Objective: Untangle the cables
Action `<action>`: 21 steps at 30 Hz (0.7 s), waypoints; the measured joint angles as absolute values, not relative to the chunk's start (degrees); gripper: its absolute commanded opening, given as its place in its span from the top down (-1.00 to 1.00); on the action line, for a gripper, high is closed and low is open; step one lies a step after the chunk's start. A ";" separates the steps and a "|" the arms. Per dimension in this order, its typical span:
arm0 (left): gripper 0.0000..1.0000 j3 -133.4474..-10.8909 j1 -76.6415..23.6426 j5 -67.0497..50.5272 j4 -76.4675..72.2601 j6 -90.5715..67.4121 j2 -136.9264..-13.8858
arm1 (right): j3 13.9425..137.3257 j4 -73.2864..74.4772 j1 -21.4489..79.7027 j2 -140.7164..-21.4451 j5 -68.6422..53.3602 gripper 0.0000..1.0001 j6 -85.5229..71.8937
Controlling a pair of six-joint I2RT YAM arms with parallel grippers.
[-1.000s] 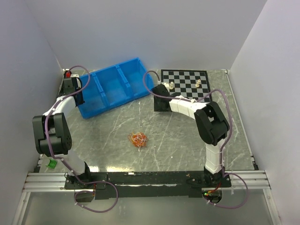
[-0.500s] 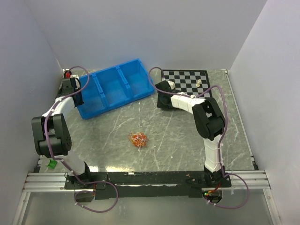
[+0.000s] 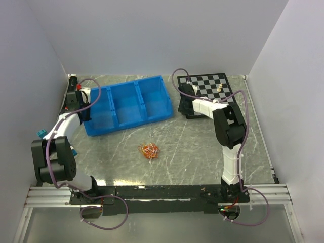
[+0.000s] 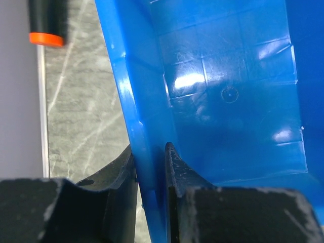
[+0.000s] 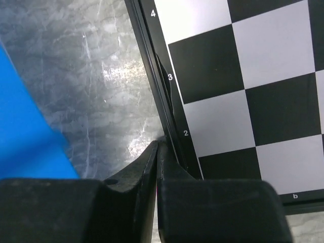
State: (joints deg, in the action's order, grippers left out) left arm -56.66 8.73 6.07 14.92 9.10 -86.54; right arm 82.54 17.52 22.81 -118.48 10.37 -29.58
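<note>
Top external view: a small knot of red, orange and white cables (image 3: 149, 150) lies on the grey marbled table (image 3: 182, 147), near the middle and toward the arms' bases, well apart from both grippers. The left gripper (image 3: 81, 101) reaches to the far left and grips the end wall of a blue three-compartment bin (image 3: 126, 104). In the left wrist view the jaws are only slightly parted and clamp that thin plastic wall, one finger (image 4: 174, 167) inside the bin and the other outside it, a grip that looks suited to sliding or steadying the bin. A black object with an orange band (image 4: 45, 20) lies beyond, by the table's edge. The right gripper (image 3: 185, 98) sits at the left border of a chessboard (image 3: 202, 82), on which a pale chess piece (image 3: 218, 88) stands. In the right wrist view its jaws are drawn almost together, with just a hairline slit between them, right at the board's black rim. Whether the rim is nipped between them cannot be told. Judging by this, neither arm is working on the cables, which lie bunched and tangled. Both arms seem occupied with the bin and the board at the back of the table.
</note>
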 measured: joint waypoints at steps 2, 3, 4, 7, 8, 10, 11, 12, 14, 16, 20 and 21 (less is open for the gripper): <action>0.99 -55.44 8.03 5.34 15.55 10.61 -85.06 | 81.30 16.27 22.55 -117.82 9.76 0.65 -29.80; 0.99 -55.00 7.62 5.13 15.68 11.18 -84.51 | 79.68 15.09 22.61 -116.92 9.41 0.61 -30.02; 0.99 -54.61 7.09 4.91 15.84 11.62 -84.03 | 77.52 14.02 22.76 -115.55 9.02 0.58 -30.30; 0.99 -53.58 5.32 3.86 16.49 12.82 -82.50 | 68.82 12.21 24.10 -109.14 8.16 0.41 -31.16; 0.99 -53.23 4.91 3.66 16.62 13.02 -82.11 | 66.63 12.08 24.71 -107.31 8.12 0.39 -31.62; 0.99 -51.86 4.01 3.88 16.56 13.93 -80.88 | 61.41 11.46 26.15 -102.43 8.86 0.38 -32.05; 0.99 -50.98 3.79 3.90 16.64 14.35 -80.14 | 59.11 11.38 26.59 -99.98 9.04 0.37 -32.47; 0.99 -49.98 3.44 3.92 16.62 14.63 -79.31 | 57.43 11.20 26.89 -98.06 9.10 0.37 -32.88; 0.99 -47.94 2.66 3.92 16.62 15.40 -77.60 | 54.02 11.09 27.31 -93.76 9.82 0.37 -33.89; 0.99 -46.52 2.00 3.68 16.64 16.08 -75.79 | 51.77 11.11 27.46 -90.48 10.41 0.37 -34.74; 0.91 -44.66 1.61 3.25 16.73 16.69 -73.60 | 49.52 11.14 27.77 -86.91 11.55 0.35 -35.53; 0.87 -44.47 1.61 3.14 17.02 16.64 -73.23 | 49.36 11.31 27.79 -86.61 11.66 0.34 -35.64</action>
